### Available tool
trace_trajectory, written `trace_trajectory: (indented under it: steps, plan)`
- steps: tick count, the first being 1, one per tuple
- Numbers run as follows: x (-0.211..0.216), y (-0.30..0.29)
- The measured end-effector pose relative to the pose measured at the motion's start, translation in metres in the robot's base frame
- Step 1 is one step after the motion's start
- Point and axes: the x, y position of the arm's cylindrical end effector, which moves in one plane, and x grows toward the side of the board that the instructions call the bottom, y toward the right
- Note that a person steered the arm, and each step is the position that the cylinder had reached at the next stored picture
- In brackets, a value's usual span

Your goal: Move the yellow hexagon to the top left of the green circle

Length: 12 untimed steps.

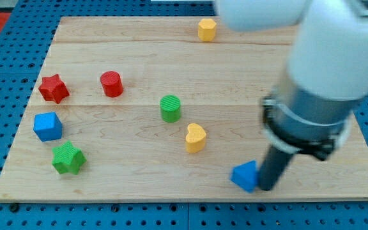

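Note:
The yellow hexagon sits at the view's top edge of the wooden board, right of centre. The green circle stands near the board's middle, well below and left of the hexagon. My tip is down near the board's bottom right, touching the right side of a blue triangle. The tip is far from both the hexagon and the green circle. The arm's bulk hides the board's upper right.
A yellow heart lies just below right of the green circle. A red circle, red star, blue cube and green star sit on the left side. The board's bottom edge is close to the tip.

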Motion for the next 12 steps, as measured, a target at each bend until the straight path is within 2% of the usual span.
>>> trace_trajectory:
  steps: [1, 2, 3, 4, 5, 6, 7, 8, 9, 10, 11, 12]
  plan:
    - [-0.009, -0.045]
    - [-0.013, -0.06]
    - [-0.025, -0.034]
    - [-0.059, -0.023]
    - [-0.138, 0.007]
    - [-0.257, 0.017]
    - [-0.356, 0.017]
    - [-0.406, 0.02]
    - [-0.366, -0.029]
    - [-0.298, -0.048]
    - [-0.31, -0.012]
    - [-0.351, 0.02]
